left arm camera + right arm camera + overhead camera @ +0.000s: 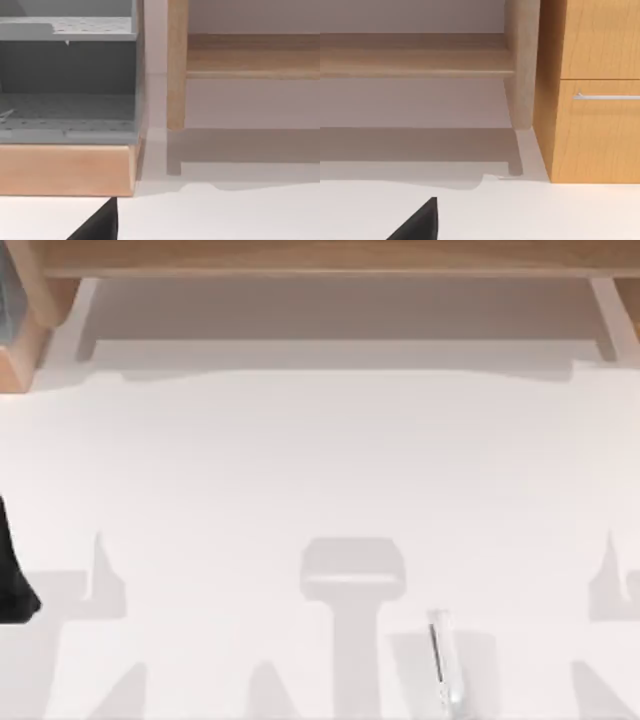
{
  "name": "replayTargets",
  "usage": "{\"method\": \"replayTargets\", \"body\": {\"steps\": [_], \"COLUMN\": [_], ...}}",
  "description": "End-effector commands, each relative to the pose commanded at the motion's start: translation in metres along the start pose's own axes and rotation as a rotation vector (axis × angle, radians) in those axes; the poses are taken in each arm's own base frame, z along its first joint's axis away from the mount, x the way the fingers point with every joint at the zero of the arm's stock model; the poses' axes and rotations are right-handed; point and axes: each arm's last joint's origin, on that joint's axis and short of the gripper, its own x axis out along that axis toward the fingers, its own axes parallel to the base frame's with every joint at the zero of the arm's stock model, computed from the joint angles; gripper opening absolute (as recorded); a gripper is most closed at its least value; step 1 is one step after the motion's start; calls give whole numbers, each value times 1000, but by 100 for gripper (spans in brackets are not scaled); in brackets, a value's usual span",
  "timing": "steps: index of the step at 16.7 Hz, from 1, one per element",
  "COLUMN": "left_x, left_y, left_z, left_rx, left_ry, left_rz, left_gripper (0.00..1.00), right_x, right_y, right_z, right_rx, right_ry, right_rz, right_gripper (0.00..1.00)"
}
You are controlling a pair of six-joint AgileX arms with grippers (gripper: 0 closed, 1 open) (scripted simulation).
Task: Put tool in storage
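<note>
The white table (320,460) takes up most of the top view, with a wooden shelf (320,255) cut off along the far edge; the left wrist view picks up a grey perforated storage unit (67,80) on a wood base, while the right wrist view gets a wooden cabinet (595,100) with a metal handle (607,96); the left arm (15,570) is just a dark sliver at the table's left edge, so can't tell how either gripper's set; the tool (440,660) lies flat near the front edge, well off to the right of that arm.

Tool (440,660) glossy, silvery; table (300,460) matt white, smooth; cabinet (595,100) wood-grained, metal handle (607,96).
</note>
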Motion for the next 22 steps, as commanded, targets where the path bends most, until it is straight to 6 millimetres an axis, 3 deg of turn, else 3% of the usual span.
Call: {"method": "replayTargets", "body": {"steps": [5, 8, 11, 14, 17, 19, 22], "left_x": [0, 0, 0, 0, 0, 0, 0], "left_y": [0, 0, 0, 0, 0, 0, 0], "left_z": [0, 0, 0, 0, 0, 0, 0], "left_rx": [0, 0, 0, 0, 0, 0, 0], "left_ry": [0, 0, 0, 0, 0, 0, 0], "left_rz": [0, 0, 0, 0, 0, 0, 0], "left_gripper": [100, 100, 100, 100, 100, 100, 100], "right_x": [2, 11, 33, 73, 127, 167, 222], "right_y": [0, -2, -7, -20, -42, -62, -97], "right_z": [9, 30, 59, 85, 96, 91, 64], "right_rx": [-49, -168, -340, -547, -771, -919, -1127], "right_ry": [-4, -12, -18, -22, -20, -16, -6], "right_rz": [13, 26, 26, 14, -2, -10, -15], "right_gripper": [100, 100, 100, 100, 100, 100, 100]}}
